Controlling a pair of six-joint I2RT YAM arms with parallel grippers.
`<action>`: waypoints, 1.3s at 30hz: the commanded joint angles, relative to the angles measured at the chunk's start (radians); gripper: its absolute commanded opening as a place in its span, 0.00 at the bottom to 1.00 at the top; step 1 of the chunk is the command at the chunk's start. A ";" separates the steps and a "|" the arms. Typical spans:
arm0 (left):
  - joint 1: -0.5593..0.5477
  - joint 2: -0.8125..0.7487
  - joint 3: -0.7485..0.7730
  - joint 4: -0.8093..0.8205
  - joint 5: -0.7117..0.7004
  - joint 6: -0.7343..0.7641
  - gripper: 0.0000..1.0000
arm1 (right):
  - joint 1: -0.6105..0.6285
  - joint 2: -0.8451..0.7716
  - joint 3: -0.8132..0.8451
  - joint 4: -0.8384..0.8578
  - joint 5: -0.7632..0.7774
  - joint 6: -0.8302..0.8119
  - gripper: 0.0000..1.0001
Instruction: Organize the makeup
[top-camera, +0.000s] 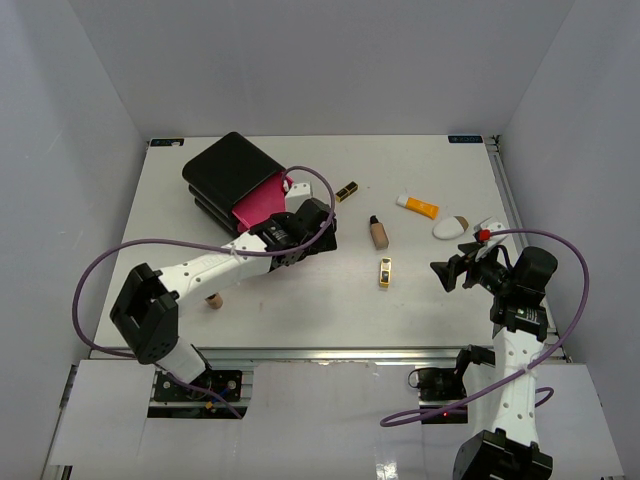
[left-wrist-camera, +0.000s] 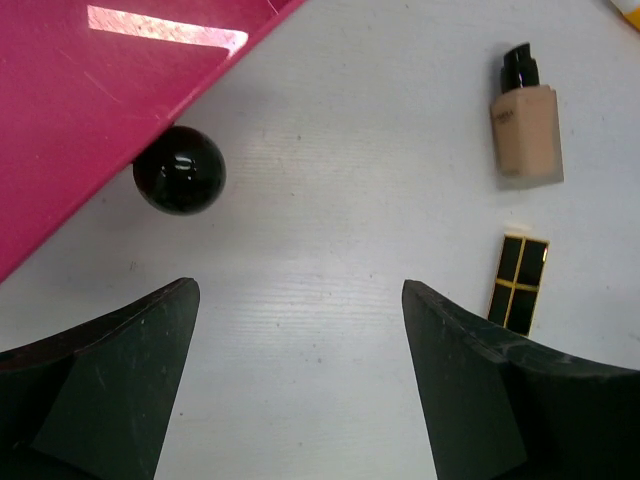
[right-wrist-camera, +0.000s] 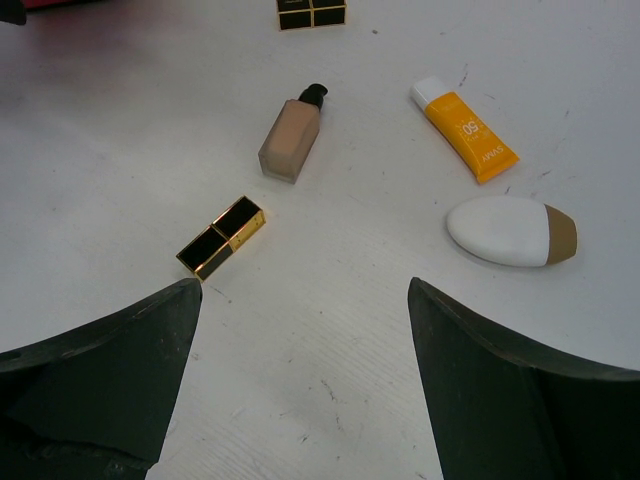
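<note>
The makeup lies loose on the white table (top-camera: 300, 300). A black-and-gold lipstick (top-camera: 385, 272) (right-wrist-camera: 222, 237) (left-wrist-camera: 518, 282) lies in the middle, and a beige black-capped foundation bottle (top-camera: 378, 231) (right-wrist-camera: 293, 138) (left-wrist-camera: 525, 125) lies just beyond it. Further back rests a second lipstick (top-camera: 346, 191) (right-wrist-camera: 312, 12). An orange white-capped tube (top-camera: 417, 206) (right-wrist-camera: 464, 130) and a white oval bottle (top-camera: 452, 227) (right-wrist-camera: 510, 231) lie to the right. My left gripper (top-camera: 322, 240) (left-wrist-camera: 298, 290) is open and empty beside the pink drawer (left-wrist-camera: 90, 110). My right gripper (top-camera: 445, 272) (right-wrist-camera: 305, 285) is open and empty, right of the near lipstick.
A black box (top-camera: 228, 168) stands at the back left with its pink drawer pulled out, the black round knob (left-wrist-camera: 180, 182) close to my left fingers. Another small beige bottle (top-camera: 214, 300) sits by the left arm's forearm. Purple cables loop around both arms.
</note>
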 joint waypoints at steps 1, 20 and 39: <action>-0.005 -0.135 -0.057 0.113 0.140 0.129 0.95 | -0.005 0.006 0.019 0.028 -0.048 -0.024 0.90; -0.005 -0.310 -0.190 0.265 0.470 0.330 0.98 | -0.018 0.000 0.021 -0.002 -0.114 -0.078 0.90; -0.003 -0.620 -0.298 0.263 0.540 0.502 0.98 | -0.021 0.013 0.026 -0.019 -0.133 -0.093 0.90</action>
